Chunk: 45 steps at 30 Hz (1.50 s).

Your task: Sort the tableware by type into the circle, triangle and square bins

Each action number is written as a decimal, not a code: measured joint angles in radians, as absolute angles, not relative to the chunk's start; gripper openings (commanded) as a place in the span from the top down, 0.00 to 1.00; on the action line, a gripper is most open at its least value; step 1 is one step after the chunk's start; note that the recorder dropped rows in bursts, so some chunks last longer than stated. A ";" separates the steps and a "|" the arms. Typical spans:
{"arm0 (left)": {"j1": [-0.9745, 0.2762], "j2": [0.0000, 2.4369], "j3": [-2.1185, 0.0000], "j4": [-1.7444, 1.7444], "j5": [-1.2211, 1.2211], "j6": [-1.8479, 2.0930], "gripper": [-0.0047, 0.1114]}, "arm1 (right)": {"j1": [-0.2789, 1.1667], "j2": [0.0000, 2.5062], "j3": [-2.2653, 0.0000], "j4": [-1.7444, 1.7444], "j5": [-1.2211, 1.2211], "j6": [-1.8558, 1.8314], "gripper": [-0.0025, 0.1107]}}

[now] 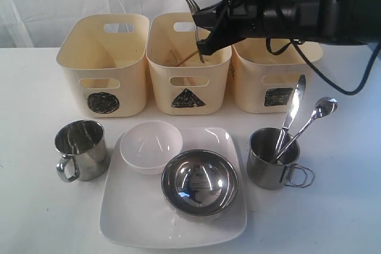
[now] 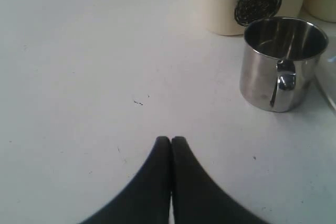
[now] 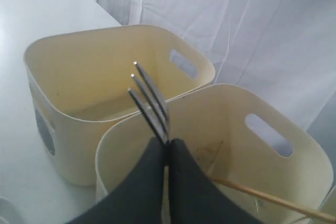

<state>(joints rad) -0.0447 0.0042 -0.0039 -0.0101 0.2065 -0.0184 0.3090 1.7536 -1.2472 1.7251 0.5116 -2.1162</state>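
Triangle-marked cream plastic tub (image 1: 162,78), middle of three, sits directly beneath right gripper (image 3: 168,144) (left gripper (image 2: 171,140) closed, empty, over the table), which is clamped on a steel fork (image 3: 150,100), long axis near-upright, tines up, handle toward the tub.

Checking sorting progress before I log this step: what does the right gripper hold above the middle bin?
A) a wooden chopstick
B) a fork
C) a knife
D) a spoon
B: the metal tines of a fork stick out from between the shut fingers of the right gripper, above the triangle bin.
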 measured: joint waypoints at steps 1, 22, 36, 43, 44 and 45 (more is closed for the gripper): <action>-0.045 0.004 -0.004 -0.010 0.207 -0.018 0.96 | 0.309 1.761 -1.261 1.726 0.507 -2.116 0.98; -0.045 0.004 -0.004 -0.010 0.207 -0.018 0.96 | 0.309 2.027 -1.456 1.738 0.464 -2.075 0.70; -0.045 0.004 -0.004 -0.010 0.207 -0.018 0.96 | 0.309 1.946 -1.462 1.683 0.460 -1.825 0.78; -0.045 0.004 -0.004 -0.010 0.207 -0.018 0.96 | 0.309 1.804 -1.440 1.340 0.455 -1.486 0.98; -0.045 0.004 -0.004 -0.010 0.207 -0.018 0.96 | 0.307 1.781 -1.422 1.290 0.455 -1.438 0.98; -0.045 0.004 -0.004 -0.010 0.207 -0.018 0.96 | 0.306 1.757 -1.398 1.251 0.455 -1.398 0.98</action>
<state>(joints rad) -0.0447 0.0042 -0.0039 -0.0101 0.2065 -0.0184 0.3056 1.7566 -1.3984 1.2511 0.4552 -1.3975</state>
